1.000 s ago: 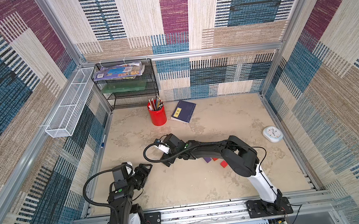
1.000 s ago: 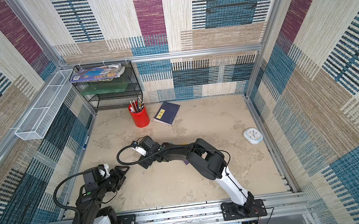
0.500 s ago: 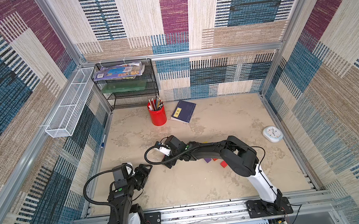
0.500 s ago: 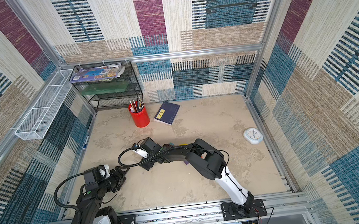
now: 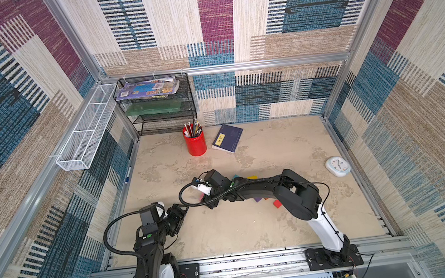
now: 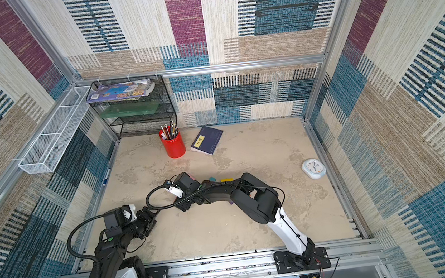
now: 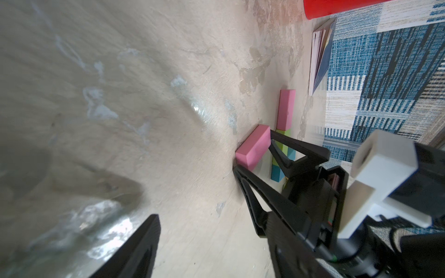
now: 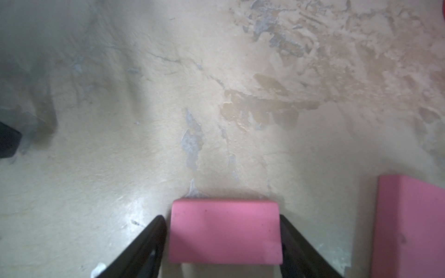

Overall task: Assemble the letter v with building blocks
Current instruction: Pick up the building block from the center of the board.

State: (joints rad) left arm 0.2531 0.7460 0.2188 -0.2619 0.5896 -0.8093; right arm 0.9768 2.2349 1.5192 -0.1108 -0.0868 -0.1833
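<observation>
My right gripper (image 8: 221,217) is low over the table, left of centre, and closing on a pink block (image 8: 225,232) lying flat, one finger on each short end. The left wrist view shows the same fingers around that pink block (image 7: 252,146). A second pink block (image 7: 286,108) lies just beyond, with a lime green block (image 7: 283,144) and a teal block (image 7: 277,171) in line after it. In a top view, teal (image 5: 236,176), yellow (image 5: 252,177), purple (image 5: 258,199) and red (image 5: 277,203) blocks peek out around the right arm. My left gripper (image 5: 182,209) hovers open and empty, close to the right gripper.
A red pencil cup (image 5: 194,143) and a navy book (image 5: 227,138) stand at the back. A small white clock (image 5: 338,166) lies at the right edge. A black mesh shelf (image 5: 158,104) fills the back left corner, and a white wire basket (image 5: 86,129) hangs on the left wall.
The right gripper's jaws have narrowed from wide open onto the pink block, and its wrist has shifted slightly toward the front. The left arm has not moved.
</observation>
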